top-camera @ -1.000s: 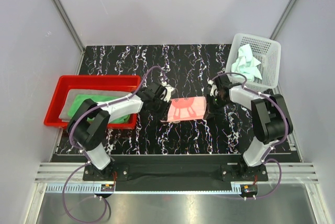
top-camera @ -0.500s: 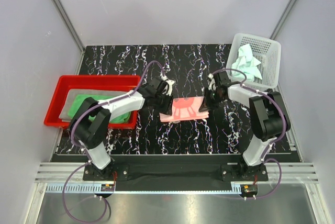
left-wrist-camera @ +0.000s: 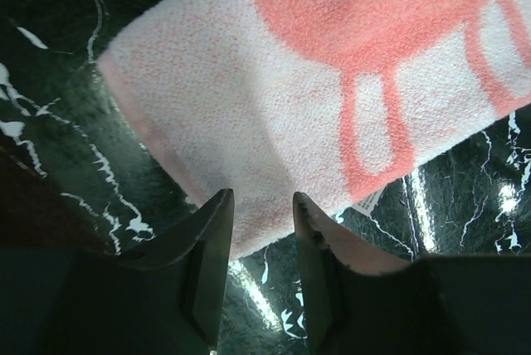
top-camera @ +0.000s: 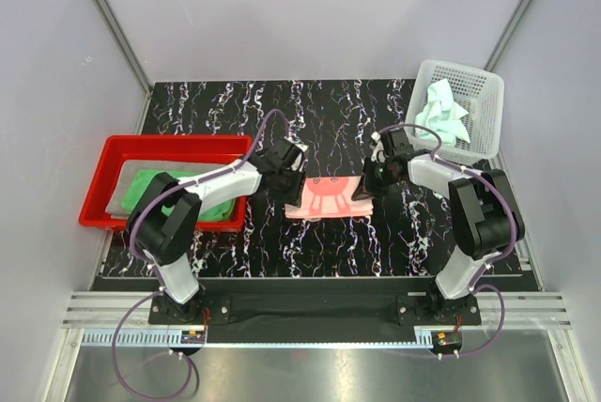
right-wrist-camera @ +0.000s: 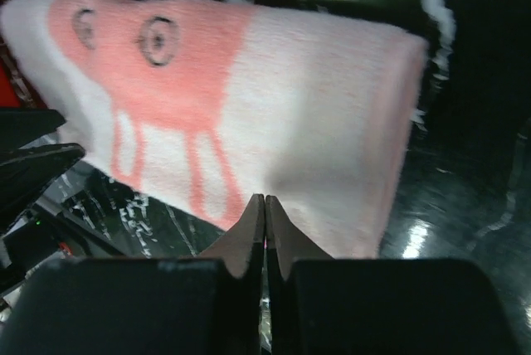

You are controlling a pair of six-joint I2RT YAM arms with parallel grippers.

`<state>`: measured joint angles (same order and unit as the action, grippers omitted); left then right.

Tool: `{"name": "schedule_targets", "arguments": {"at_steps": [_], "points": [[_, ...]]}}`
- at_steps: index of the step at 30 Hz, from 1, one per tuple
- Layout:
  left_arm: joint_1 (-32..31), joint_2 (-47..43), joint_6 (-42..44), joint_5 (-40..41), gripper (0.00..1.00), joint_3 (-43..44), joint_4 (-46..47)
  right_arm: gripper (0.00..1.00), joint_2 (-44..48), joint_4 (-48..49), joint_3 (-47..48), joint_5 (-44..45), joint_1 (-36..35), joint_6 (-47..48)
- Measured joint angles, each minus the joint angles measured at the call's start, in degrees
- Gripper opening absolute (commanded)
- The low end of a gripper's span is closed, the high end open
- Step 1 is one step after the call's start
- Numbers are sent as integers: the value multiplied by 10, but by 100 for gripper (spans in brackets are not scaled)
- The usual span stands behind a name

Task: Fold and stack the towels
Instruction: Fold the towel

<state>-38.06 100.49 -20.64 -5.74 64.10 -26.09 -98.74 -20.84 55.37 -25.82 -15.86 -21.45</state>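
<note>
The salmon-pink towel (top-camera: 331, 197) lies folded at the centre of the surface (top-camera: 310, 111). Left gripper (left-wrist-camera: 261, 201), at its 9 o'clock: part open, empty. Right gripper (right-wrist-camera: 265, 199), at 3 o'clock: closed, tips at the edge. Advised: withdraw straight up, sparing the fold.

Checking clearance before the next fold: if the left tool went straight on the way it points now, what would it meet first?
The salmon-pink towel: its near edge lies right ahead of the open left tool. Whether the tool would ride over it or push into it is unclear from this view.
</note>
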Motion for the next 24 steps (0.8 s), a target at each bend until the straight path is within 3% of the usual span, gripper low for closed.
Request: {"name": "schedule_targets", "arguments": {"at_steps": [6, 13, 18, 24], "points": [[12, -20, -5, 14, 44, 24, -23, 1, -15, 48, 30, -65, -40, -17], [50, -26, -34, 2, 45, -12, 1, 1, -38, 141, -51, -88, -46, -50], [59, -28, -59, -4, 46, -54, 36, 3, -28, 146, -53, -97, -45, -54], [58, -28, -75, -7, 47, -57, 51, 4, 37, 84, -33, -60, -45, -46]]}}
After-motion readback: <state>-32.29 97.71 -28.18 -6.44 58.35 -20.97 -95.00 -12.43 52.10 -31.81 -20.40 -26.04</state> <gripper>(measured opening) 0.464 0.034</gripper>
